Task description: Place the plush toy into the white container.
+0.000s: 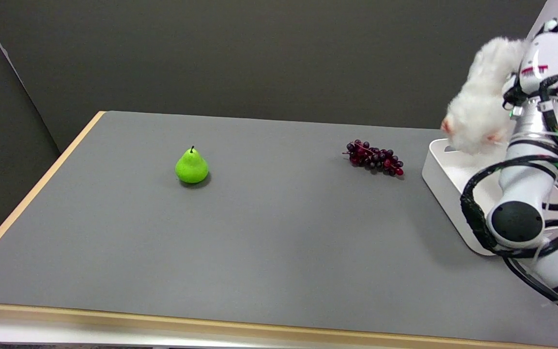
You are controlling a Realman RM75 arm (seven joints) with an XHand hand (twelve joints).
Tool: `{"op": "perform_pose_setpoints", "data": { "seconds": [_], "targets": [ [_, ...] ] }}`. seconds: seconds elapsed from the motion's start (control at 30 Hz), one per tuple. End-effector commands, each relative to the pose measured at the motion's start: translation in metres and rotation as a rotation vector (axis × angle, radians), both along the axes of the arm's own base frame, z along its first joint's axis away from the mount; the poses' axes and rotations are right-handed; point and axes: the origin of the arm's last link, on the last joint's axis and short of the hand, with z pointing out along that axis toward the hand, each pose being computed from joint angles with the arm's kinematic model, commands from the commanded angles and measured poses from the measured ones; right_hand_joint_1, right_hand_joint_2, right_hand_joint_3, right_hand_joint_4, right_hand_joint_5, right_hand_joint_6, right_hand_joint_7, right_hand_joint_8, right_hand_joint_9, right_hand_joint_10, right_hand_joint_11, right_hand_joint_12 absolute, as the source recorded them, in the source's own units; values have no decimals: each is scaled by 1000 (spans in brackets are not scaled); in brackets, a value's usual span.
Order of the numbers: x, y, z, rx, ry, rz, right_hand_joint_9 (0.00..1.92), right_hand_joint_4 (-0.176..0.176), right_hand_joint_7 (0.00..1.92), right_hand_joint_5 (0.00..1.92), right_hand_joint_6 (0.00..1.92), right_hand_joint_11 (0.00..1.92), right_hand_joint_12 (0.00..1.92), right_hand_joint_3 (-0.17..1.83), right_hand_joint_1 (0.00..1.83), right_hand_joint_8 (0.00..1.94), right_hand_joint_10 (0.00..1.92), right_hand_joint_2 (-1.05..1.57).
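The plush toy [477, 104], white and fluffy with small pink patches at its lower end, hangs in the air directly above the far end of the white container [441, 169], its lowest fur just over the container's rim and possibly brushing it. It is carried by the right hand [543, 63], which sits against the toy's upper right side; most of the hand is hidden behind the wrist and the fur, so how the fingers lie cannot be told beyond the fact that they are holding the toy up off the table.

The toy looks very light and soft, with long loose pile that will squash under any grip. It is not fragile and not slippery, since the fur gives plenty of purchase, but a hold on fur alone could slide, so the safest place to take it is around the body's thick middle or upper back, where there is stuffing to close on. Being limp, its free end droops toward the container and will likely flop or fold on landing rather than sit upright.

The white container lies at the table's right side, partly covered by the right arm [521, 203]. Just beside the container's left wall lies a bunch of dark red grapes [375, 158]; well apart from the container, further left, stands a green pear [191, 166]
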Motion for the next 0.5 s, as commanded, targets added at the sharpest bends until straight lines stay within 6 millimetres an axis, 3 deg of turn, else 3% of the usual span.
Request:
{"op": "perform_pose_setpoints", "data": {
  "seconds": [0.03,0.3,0.33,0.37,0.4,0.47,0.5],
  "targets": [
    [-76,47,36,-166,-77,-245,890,-176,874,542,1431,825,1921,149,1200,1404,1374,1194],
    [-103,70,54,-215,-186,-277,874,-176,866,529,1446,837,1921,123,1195,1416,1355,1214],
    [-106,70,55,-212,-223,-270,755,-113,780,484,1280,710,1809,352,1069,1199,1258,1076],
    [-106,70,55,-208,-243,-262,556,-4,635,412,986,485,1616,762,852,819,1099,829],
    [-107,70,55,-195,-263,-249,435,32,534,350,781,345,1495,899,732,621,992,726],
    [-106,68,53,-176,-261,-233,270,25,370,234,452,150,1328,873,592,413,827,676],
    [-104,66,50,-162,-244,-219,121,25,198,137,244,98,1123,928,567,239,624,603]
  ]
}}
